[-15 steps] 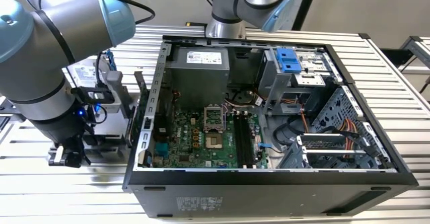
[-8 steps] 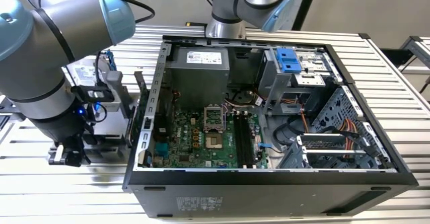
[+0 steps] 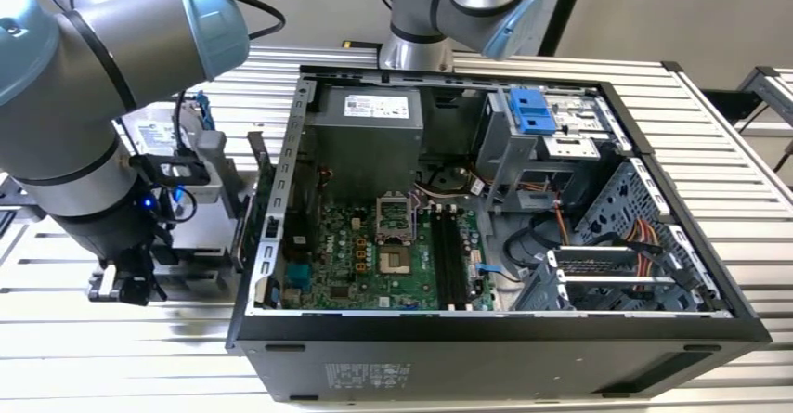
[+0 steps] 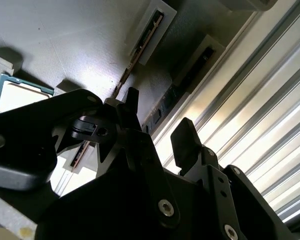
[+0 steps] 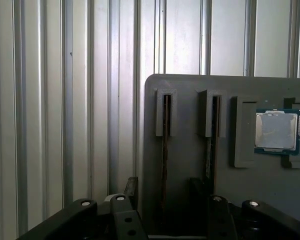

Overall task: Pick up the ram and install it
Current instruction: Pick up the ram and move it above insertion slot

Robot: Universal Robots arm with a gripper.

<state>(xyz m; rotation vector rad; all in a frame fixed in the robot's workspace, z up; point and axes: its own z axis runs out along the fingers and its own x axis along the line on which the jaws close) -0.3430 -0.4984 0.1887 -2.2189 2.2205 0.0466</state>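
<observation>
One ram (image 5: 165, 145) at the tray's (image 5: 190, 85) edge sits between the gripper's (image 5: 165, 184) spread jaws; a skewed squeeze could wedge or snap it.

In the exterior view the computer case (image 3: 496, 348) lies on the table (image 3: 111, 367); inside it the motherboard (image 3: 359, 255) sits at eight o'clock, the power supply (image 3: 366, 130) at eleven, the drive cage (image 3: 545, 125) at one; the gripper (image 3: 124, 283) hangs at nine o'clock of the case; in the first wrist view the tray (image 5: 190, 100) holds the ram (image 5: 165, 145) on edge in a slot, a second stick (image 5: 210, 145) in the neighbouring slot, a processor (image 5: 276, 131) beyond that; the fingers (image 5: 131, 186) straddle the ram without touching.
</observation>
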